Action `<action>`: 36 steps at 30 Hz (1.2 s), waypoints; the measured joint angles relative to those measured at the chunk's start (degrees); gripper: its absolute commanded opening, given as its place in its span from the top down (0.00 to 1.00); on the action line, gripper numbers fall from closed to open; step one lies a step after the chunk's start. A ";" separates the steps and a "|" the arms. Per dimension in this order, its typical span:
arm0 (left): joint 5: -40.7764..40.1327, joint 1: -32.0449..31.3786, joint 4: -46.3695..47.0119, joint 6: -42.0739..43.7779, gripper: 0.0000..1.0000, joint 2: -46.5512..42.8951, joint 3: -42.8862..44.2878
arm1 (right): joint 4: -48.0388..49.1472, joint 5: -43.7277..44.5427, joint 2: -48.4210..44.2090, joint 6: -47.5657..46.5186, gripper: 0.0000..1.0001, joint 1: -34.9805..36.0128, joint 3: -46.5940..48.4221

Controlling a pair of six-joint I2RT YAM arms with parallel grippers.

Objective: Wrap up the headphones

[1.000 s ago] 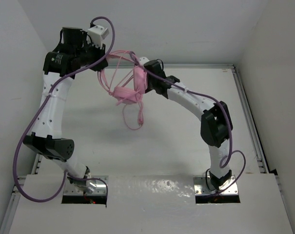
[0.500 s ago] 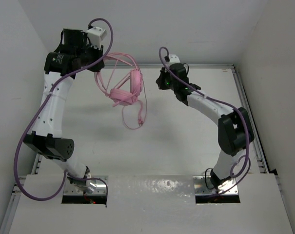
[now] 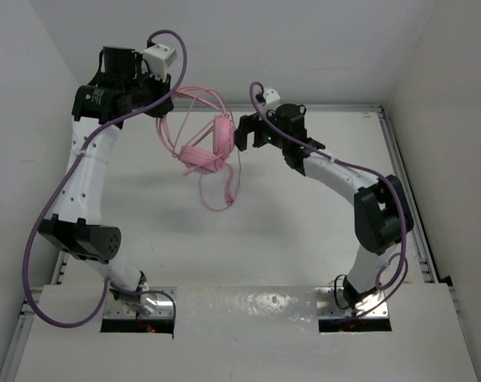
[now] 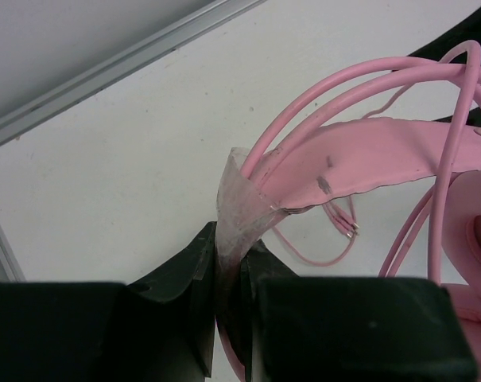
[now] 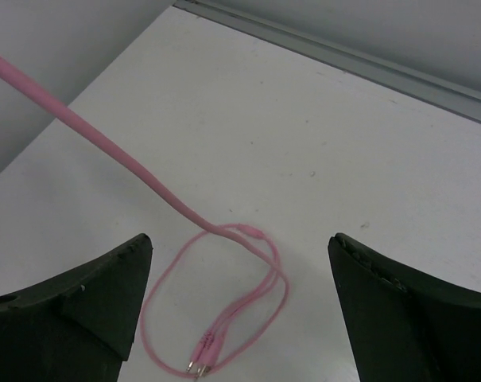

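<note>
- Step in hand, as judged: take up the loose cord (image 5: 129, 163) with the right gripper (image 5: 238, 239) and wind it round the headphones (image 3: 204, 151).
- Centre the cord between the jaws before closing. Grip it above the looped plug end, and lay each turn without dragging on the headband (image 4: 367, 155).
- Left gripper (image 4: 228, 278): clenched on the headband and carrying the set.
- Right gripper: jaws spread wide, empty, touching nothing. The cord runs beneath them.
- Headphones: raised over the far part of the table (image 3: 304, 223), one earcup (image 3: 223, 134) just beside the right gripper.
</note>
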 measured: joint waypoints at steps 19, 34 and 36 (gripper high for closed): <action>-1.25 0.00 -0.17 0.07 1.00 0.11 -0.55 | 17.84 21.09 -2.82 14.08 1.00 -3.19 -8.63; 5.73 0.00 0.39 -1.38 1.00 0.26 -0.55 | 9.25 16.11 7.13 18.10 0.53 -10.49 9.27; 7.78 0.00 0.26 -2.93 1.00 0.74 0.76 | 7.74 11.32 10.80 18.78 0.45 -10.25 12.52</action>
